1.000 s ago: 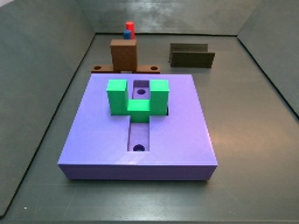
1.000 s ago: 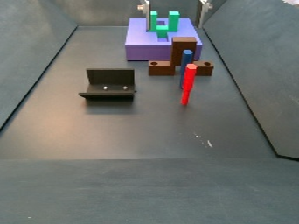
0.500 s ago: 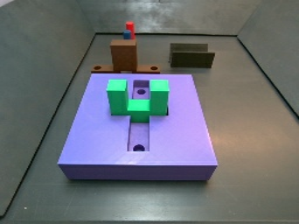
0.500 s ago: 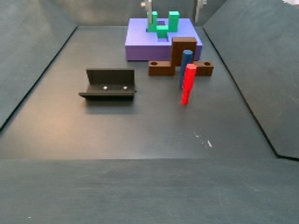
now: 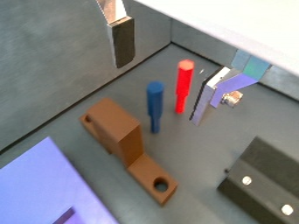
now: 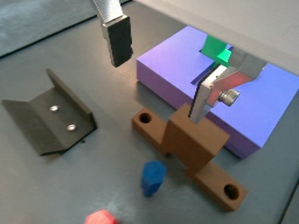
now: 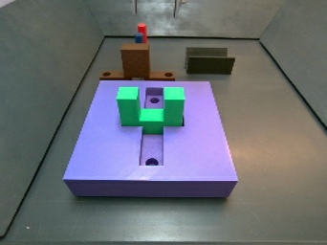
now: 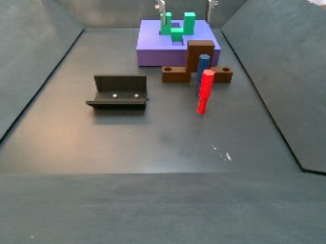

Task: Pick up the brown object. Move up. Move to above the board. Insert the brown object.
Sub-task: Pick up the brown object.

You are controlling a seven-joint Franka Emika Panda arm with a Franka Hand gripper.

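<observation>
The brown object (image 7: 134,59) stands on the floor just beyond the far edge of the lavender board (image 7: 192,144), with a flat lug and a round hole at its foot. In both wrist views it lies below my gripper (image 5: 162,87) (image 6: 158,89), brown block (image 5: 114,129) (image 6: 187,144). The gripper is open, high above the block, with only air between its fingers (image 5: 121,44). The board (image 6: 187,74) carries a green U-shaped block (image 7: 151,105) astride its long slot.
A blue peg (image 5: 155,105) and a red peg (image 5: 183,83) stand upright close beside the brown object. The dark olive open box (image 7: 209,61) (image 8: 118,92) sits apart on the floor. Grey walls enclose the floor.
</observation>
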